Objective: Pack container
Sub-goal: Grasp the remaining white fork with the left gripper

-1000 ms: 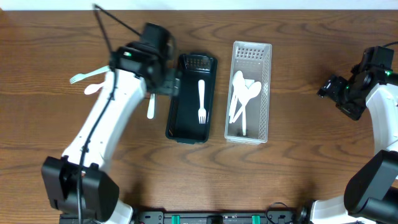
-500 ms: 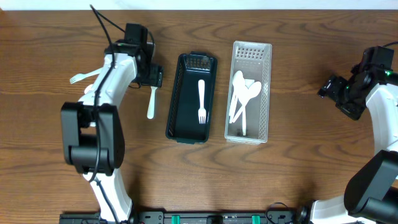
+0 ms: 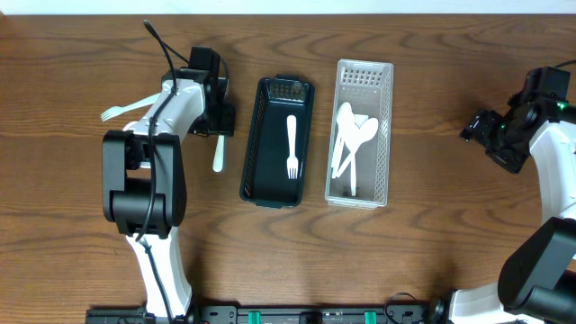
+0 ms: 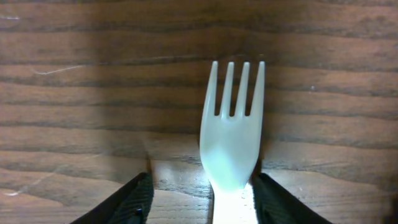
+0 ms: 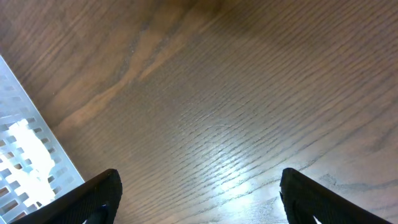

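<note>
A black container (image 3: 256, 153) holds one white fork (image 3: 292, 144). A white perforated container (image 3: 385, 135) to its right holds several white spoons (image 3: 349, 135). Another white fork (image 3: 218, 155) lies on the table left of the black container. It also shows in the left wrist view (image 4: 231, 143), tines pointing away. My left gripper (image 3: 220, 121) is open and low, its fingers (image 4: 208, 205) either side of this fork's neck with a clear gap only on the left side. My right gripper (image 3: 481, 128) is open and empty (image 5: 211, 205) over bare wood at the far right.
A third white fork (image 3: 117, 112) lies at the far left, partly under my left arm. The corner of the white container (image 5: 25, 155) shows at the left edge of the right wrist view.
My left gripper has moved left from the black container's edge and come down over the fork on the table. The right arm has not moved.
</note>
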Controlling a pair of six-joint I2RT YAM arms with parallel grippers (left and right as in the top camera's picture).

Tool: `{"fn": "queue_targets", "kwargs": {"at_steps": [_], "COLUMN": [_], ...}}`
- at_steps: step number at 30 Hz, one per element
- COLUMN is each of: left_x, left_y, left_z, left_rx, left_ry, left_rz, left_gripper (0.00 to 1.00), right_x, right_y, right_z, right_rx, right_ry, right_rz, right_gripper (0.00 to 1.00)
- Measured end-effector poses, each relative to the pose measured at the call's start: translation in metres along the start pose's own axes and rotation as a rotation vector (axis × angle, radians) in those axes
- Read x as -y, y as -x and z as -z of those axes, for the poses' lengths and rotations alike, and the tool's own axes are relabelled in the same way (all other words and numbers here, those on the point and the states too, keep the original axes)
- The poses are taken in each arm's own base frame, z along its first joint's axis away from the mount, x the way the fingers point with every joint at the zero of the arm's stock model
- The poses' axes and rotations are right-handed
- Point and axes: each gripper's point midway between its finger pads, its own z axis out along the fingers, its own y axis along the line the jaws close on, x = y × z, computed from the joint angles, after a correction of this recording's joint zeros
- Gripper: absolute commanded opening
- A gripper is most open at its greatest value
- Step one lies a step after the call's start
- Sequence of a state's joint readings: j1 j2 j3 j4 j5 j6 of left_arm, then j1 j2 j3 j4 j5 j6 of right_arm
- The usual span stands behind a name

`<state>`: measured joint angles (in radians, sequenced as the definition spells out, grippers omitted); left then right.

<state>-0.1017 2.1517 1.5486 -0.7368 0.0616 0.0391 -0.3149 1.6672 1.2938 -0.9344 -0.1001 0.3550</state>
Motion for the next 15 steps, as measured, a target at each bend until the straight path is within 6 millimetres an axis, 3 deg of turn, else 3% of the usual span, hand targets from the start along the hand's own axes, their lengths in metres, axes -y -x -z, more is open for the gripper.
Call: {"fn": "queue_targets", "kwargs": {"at_steps": [9,12,15], "left_x": [0.0019,0.0019,0.0016], "left_y": [-0.0054,-0.0068,-0.0095], "left_z": [0.0001,0.0001,0.0002], "left_rx": [-0.022,-0.028,-0.039], "left_ry": [-0.010,-0.010,-0.010], "left_rz": [0.009,0.010,0.014], "left_gripper": [0.27,0.11,0.06], "right_x": [0.0000,0.0000,0.0000], "right_y": [0.0001,0.0001,0.0001], "right_z": [0.0000,0.0000,0.0000], "right_rx": [0.000,0.000,0.000], "right_ry": [0.000,0.000,0.000], "right_rz": [0.000,0.000,0.000], "right_gripper": [0.84,0.84,0.84]}}
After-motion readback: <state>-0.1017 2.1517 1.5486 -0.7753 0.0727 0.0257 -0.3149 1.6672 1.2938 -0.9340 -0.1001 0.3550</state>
